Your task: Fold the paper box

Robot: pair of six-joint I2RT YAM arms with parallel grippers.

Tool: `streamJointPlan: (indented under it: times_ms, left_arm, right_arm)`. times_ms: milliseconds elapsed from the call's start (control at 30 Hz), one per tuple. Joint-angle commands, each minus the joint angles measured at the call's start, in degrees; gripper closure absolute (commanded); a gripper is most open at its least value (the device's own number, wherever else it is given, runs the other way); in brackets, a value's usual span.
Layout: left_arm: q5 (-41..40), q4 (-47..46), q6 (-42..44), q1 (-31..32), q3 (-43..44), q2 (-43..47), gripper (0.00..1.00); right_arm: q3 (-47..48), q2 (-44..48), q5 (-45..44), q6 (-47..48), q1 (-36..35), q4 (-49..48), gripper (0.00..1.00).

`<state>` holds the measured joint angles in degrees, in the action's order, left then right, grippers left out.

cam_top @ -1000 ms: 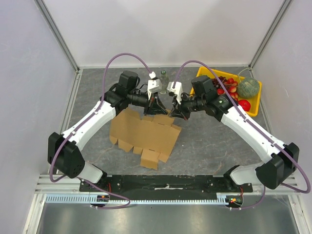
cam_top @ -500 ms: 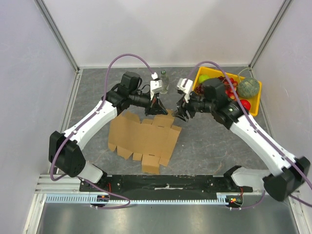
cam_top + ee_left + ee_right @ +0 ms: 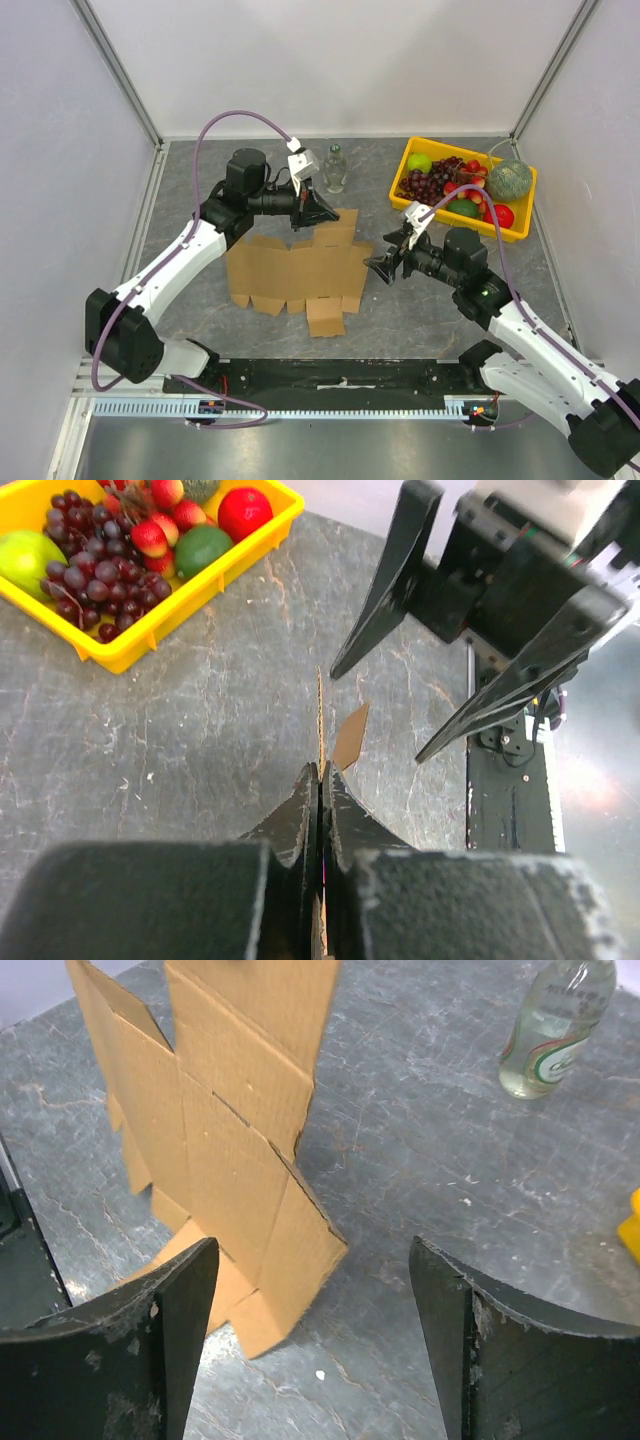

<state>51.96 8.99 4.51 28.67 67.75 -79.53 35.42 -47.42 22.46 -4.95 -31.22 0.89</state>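
On the grey table [image 3: 190,200], the left arm reaches from the near left corner toward the far middle. Its left gripper [image 3: 327,209] has its fingers pressed flat together on the far edge of the paper box [image 3: 295,270]. The left wrist view shows that grip [image 3: 321,780], with the cardboard [image 3: 320,715] seen edge-on as a thin line, so little of its shape can be read there. There is one paper box, an unfolded brown sheet held up over the middle of the table. Its long axis runs left to right across the table, and flaps and tabs point toward the near and far edges. The gripper covers part of the far flap, and that flap is lifted off the table. One clear bottle [image 3: 336,168] stands upright beyond the sheet, apart from it. In the right wrist view its top [image 3: 555,1025] is cut off and its label is too blurred to read. The right gripper [image 3: 383,266] hovers just beside the sheet's right edge with its fingers spread wide and holding nothing. Its own camera [image 3: 310,1250] looks along the cardboard [image 3: 230,1140]. At the far right sits one yellow tray [image 3: 524,215] holding grapes [image 3: 430,183], one netted melon [image 3: 512,180] and smaller red and green fruit, too crowded to count.
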Motion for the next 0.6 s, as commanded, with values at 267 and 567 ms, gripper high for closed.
streamJointPlan:
  times_ms: [267, 567]
  left_arm:
    - [-0.46, -3.99, -5.92, -0.45, 0.46, 4.82, 0.98]
    - [-0.55, -3.28, -5.83, -1.15, 0.90, 4.73, 0.98]
  right_arm:
    - [-10.36, -3.46, 0.65, -11.31, 0.20, -25.66, 0.16]
    - [-13.09, -11.28, 4.17, -11.75, 0.29, -35.59, 0.21]
